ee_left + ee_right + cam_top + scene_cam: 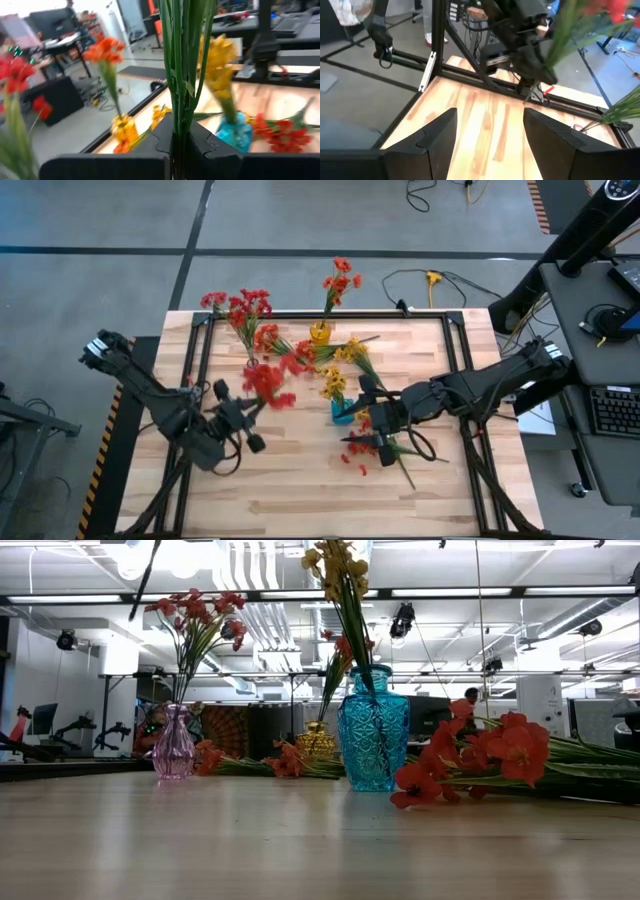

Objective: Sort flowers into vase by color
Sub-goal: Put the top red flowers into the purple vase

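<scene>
My left gripper point(180, 145) is shut on a sprig of red flowers point(266, 384) and holds it above the table's left half point(243, 415). My right gripper point(490, 135) stands open over the table's right half point(366, 420) with nothing between its fingers. A blue vase point(343, 413) holds yellow flowers point(333, 385). At the far edge a yellow vase point(320, 333) holds orange-red blooms point(341, 280), and a pink vase point(174, 745) holds red ones point(240, 305). Loose red flowers point(362, 448) lie on the table by my right gripper. My left gripper pinches several thin green stems point(181, 117) of the red sprig together between its two fingers. The stems rise out of the shut fingers, and in the right wrist view they slant up from the gripper to the red blooms point(612, 10). The sprig is lifted clear of the table.
More loose red and yellow sprigs point(305, 352) lie on the wood between the pink and yellow vases. A black frame point(205, 340) borders the tabletop. Bare wood point(300, 490) shows along the near edge. Cables point(430, 280) lie on the floor beyond the far edge.
</scene>
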